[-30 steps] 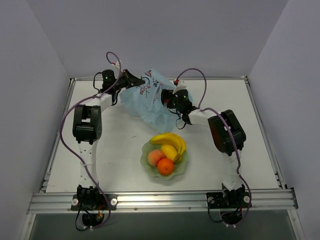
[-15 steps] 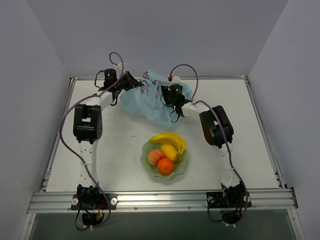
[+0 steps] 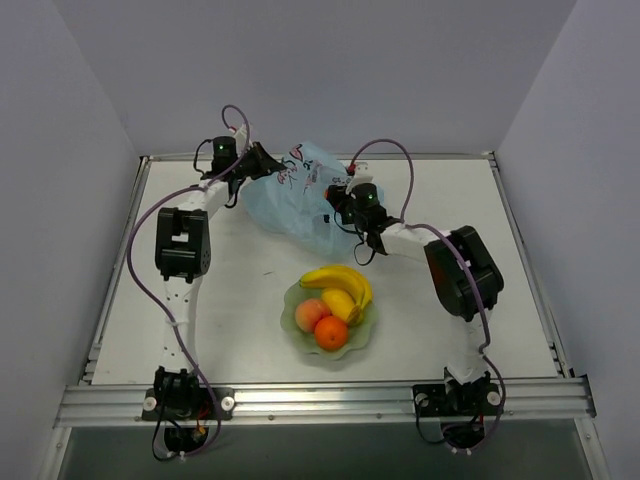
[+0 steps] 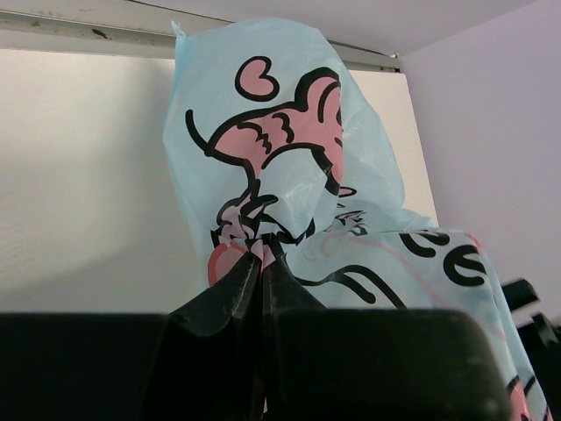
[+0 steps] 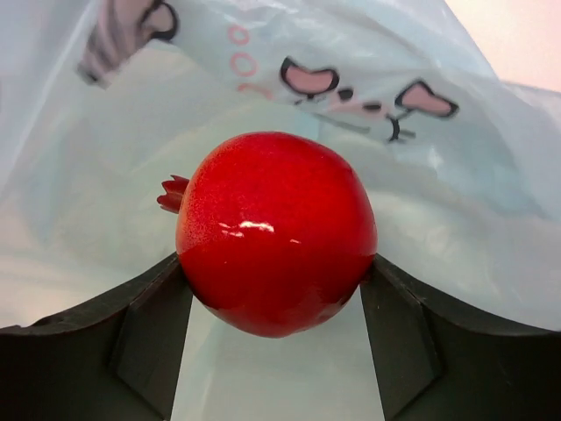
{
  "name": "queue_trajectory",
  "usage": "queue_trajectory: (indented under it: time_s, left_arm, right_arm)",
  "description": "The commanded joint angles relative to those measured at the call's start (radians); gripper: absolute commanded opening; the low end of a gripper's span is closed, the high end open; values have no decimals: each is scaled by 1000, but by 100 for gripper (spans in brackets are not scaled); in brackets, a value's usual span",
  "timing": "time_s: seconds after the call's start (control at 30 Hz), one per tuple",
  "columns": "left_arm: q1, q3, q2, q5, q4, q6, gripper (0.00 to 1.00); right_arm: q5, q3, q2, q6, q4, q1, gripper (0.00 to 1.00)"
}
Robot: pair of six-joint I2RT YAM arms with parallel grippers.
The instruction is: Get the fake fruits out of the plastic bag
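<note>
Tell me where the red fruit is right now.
In the right wrist view, the red fruit sits centre frame, gripped between the fingers of the right hand, inside the plastic bag.

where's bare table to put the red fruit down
Bare table between the left arm and the bowl; the back right corner, beyond the right arm. Crowded: the bowl is full, and arms flank the plastic bag.

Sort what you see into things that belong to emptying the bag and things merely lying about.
Belong to the job:
- plastic bag, pinched by the left fingers
- red fruit, between the right fingers
- banana, mango, peach, orange, already out

Merely there:
- green bowl holding those four
- table
- metal rail
</note>
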Motion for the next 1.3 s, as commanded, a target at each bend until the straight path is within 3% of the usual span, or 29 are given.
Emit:
queue_trajectory:
  time_s: [0.0, 0.13, 0.27, 0.37, 0.4, 0.47, 0.5, 0.67, 0.83, 1.03, 1.27]
  left_arm:
    - [14, 121, 20, -1, -33, 19, 2]
    - [8, 244, 84, 8, -123, 50, 2]
    - [2, 263, 75, -1, -99, 22, 3]
    - [-6, 242, 39, -10, -67, 1, 27]
    - [-9, 235, 26, -15, -64, -2, 50]
    - [-11, 208, -14, -30, -63, 5, 71]
    - [-11, 197, -30, -50, -68, 25, 94]
    - [-9, 151, -159, -185, -270, 175, 94]
    - [-28, 94, -354, -453, -428, 356, 94]
    - [-40, 1, -586, -689, -462, 398, 94]
    - [-142, -183, -871, -797, -508, 449, 94]
  right_arm:
    - [-39, -115, -157, 37, 125, 10, 34]
    - [19, -257, -286, 71, 177, 14, 34]
    - [147, -348, -447, 108, 179, 17, 33]
    - [201, -406, -550, 137, 176, 27, 33]
    - [213, -418, -573, 140, 171, 40, 33]
    - [248, -445, -643, 137, 158, 63, 33]
    - [259, -451, -665, 133, 136, 95, 33]
    - [351, -509, -798, 79, 46, 253, 34]
    - [378, -584, -939, 83, -72, 465, 36]
    - [566, -630, -955, 134, -243, 687, 37]
    - [639, -664, -929, 162, -283, 741, 38]
